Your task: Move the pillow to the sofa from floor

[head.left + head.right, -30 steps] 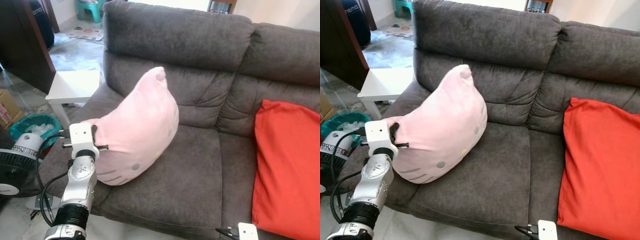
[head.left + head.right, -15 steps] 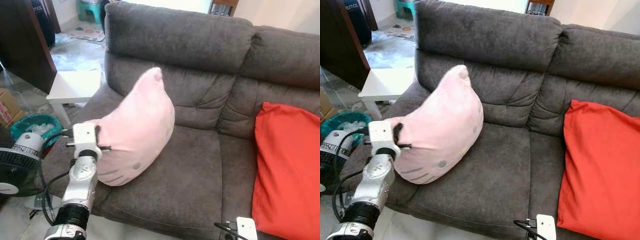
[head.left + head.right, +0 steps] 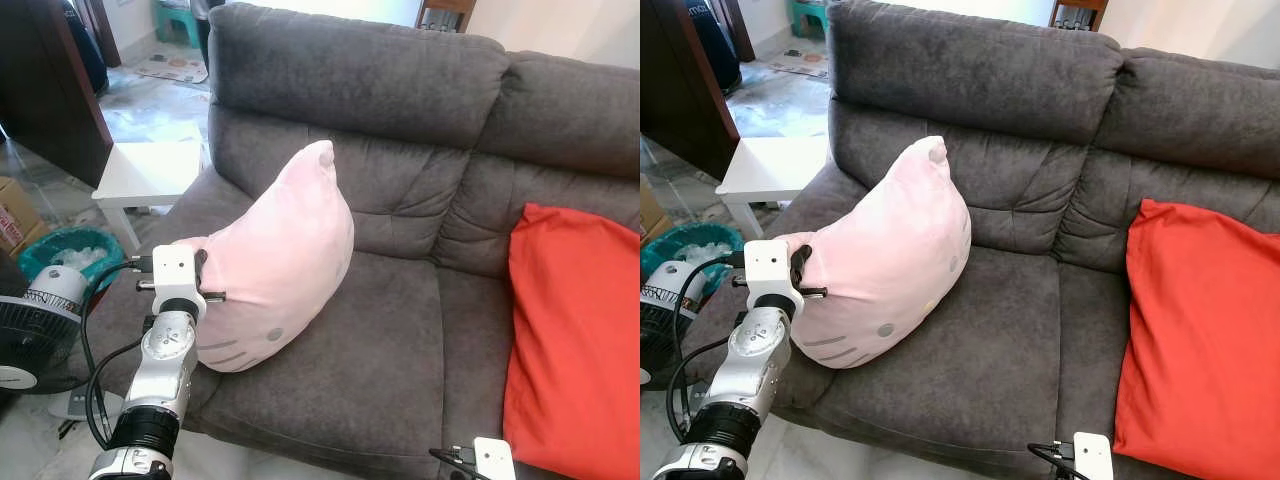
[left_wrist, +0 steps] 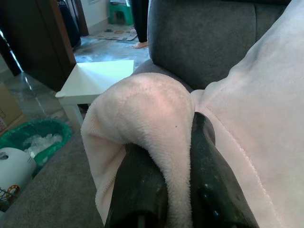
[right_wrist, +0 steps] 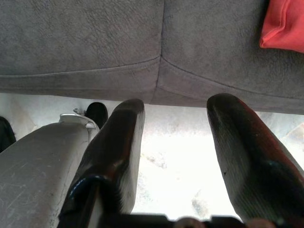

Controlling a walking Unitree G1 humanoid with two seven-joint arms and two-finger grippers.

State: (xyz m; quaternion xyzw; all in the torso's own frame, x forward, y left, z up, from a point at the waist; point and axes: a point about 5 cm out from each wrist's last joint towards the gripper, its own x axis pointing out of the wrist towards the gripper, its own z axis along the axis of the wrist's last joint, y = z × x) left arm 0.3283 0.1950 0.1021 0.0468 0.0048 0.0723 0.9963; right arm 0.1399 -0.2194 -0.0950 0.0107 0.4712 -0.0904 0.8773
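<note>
A pale pink cat-face pillow (image 3: 275, 265) rests on the left seat of the dark grey sofa (image 3: 400, 340), one ear pointing up against the backrest. My left gripper (image 4: 179, 156) is shut on the pillow's lower corner (image 4: 147, 109) at the sofa's left arm. Both black fingers (image 4: 209, 180) pinch the plush fabric between them. My right gripper (image 5: 173, 142) hangs open and empty in front of the sofa's base, over the pale floor; its wrist (image 3: 493, 459) shows low at the front right.
A red cushion (image 3: 570, 350) leans on the right seat. A white side table (image 3: 150, 172) stands left of the sofa. A green bin (image 3: 60, 258) and a floor fan (image 3: 35, 330) are at the left. A person's feet (image 4: 140, 45) are far behind.
The pillow has tipped slightly, its upper ear now a little further right. My left gripper keeps its hold and has shifted a little right.
</note>
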